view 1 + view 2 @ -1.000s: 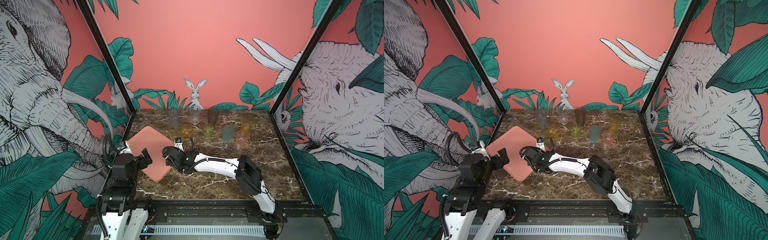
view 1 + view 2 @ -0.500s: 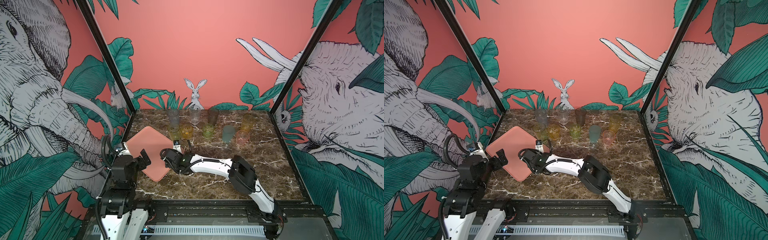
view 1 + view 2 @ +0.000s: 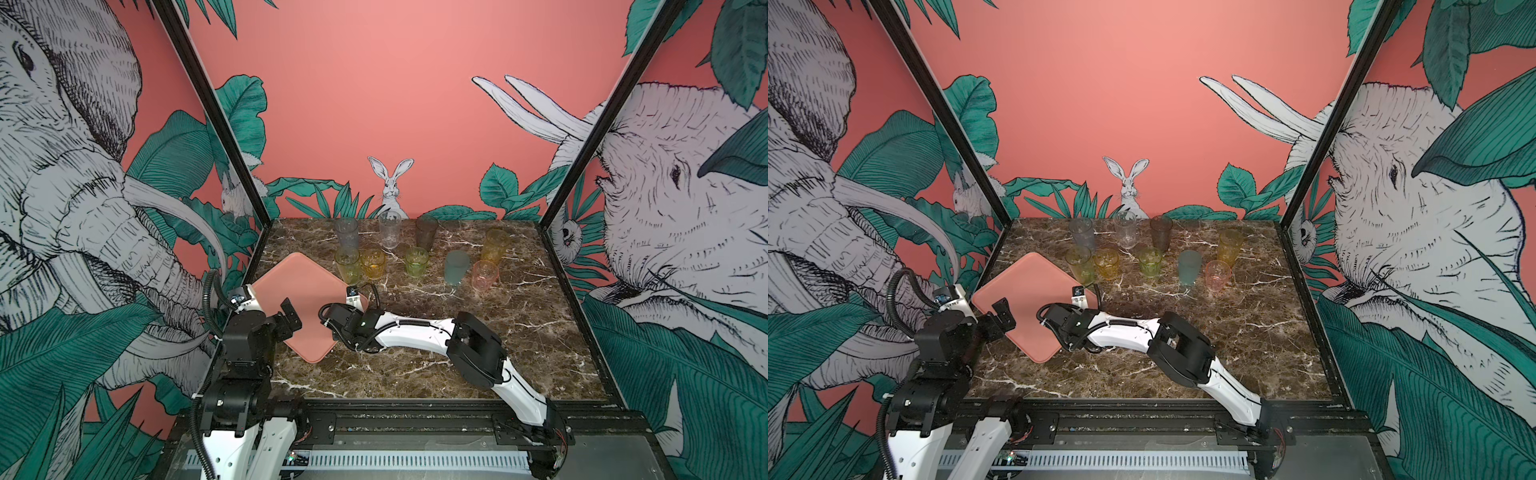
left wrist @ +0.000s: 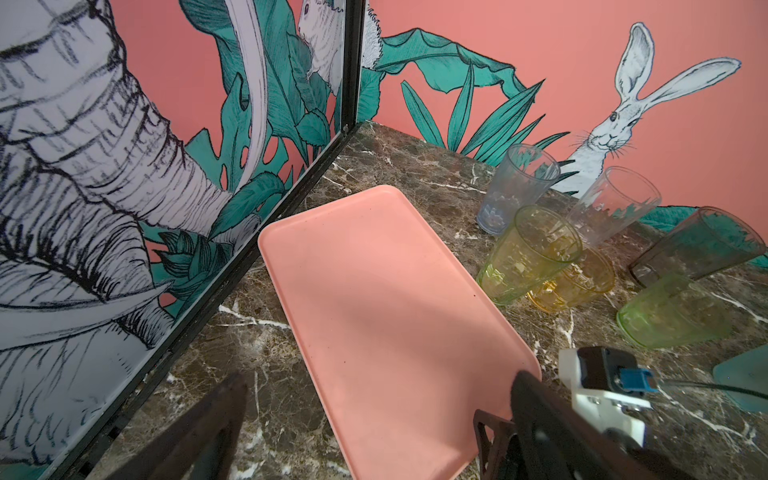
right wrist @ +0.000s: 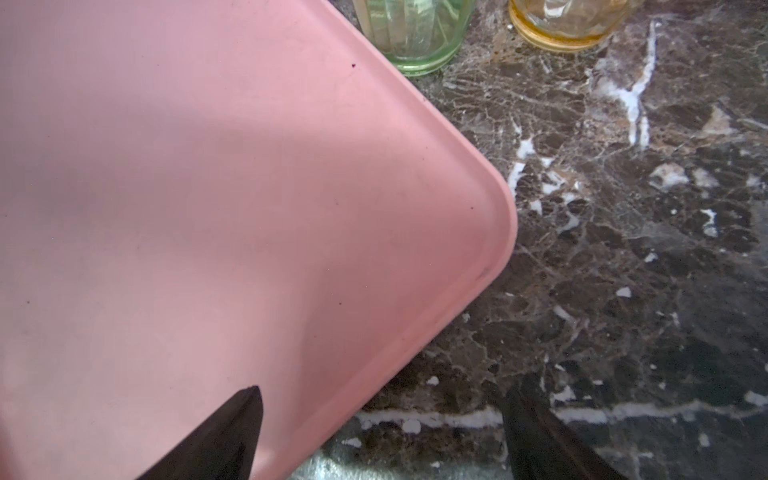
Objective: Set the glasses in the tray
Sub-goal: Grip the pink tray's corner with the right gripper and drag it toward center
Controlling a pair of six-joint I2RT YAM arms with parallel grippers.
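Right gripper (image 5: 384,395) has its jaws spread wide, straddling the rim of the tray (image 5: 249,208) just past a rounded corner. One finger sits above the pink floor and its mate above the marble table (image 5: 623,249) outside, with nothing pinched between them. Left gripper (image 4: 378,386) hovers over the tray's side toward the robot, jaws also wide apart and empty, one finger out past the rim.

As things lie, the job looks unstarted. In both top views the tray is bare, and all nine glasses (image 3: 1150,261) stand upright on the marble off the tray.

The tall yellow-green glass (image 3: 347,266) is just beside the tray's long edge away from the robot. The short amber glass (image 3: 372,262) stands close against it on the side away from the tray. Farther from the tray come the short green glass (image 3: 416,262), the frosted blue-grey glass (image 3: 456,268), the pink glass (image 3: 484,275) and the tall amber glass (image 3: 495,246).

Set back beyond the tray's far corner, the grey glass (image 3: 346,232), clear glass (image 3: 390,228) and smoky dark glass (image 3: 426,232) form a row. All nine are left to lift in
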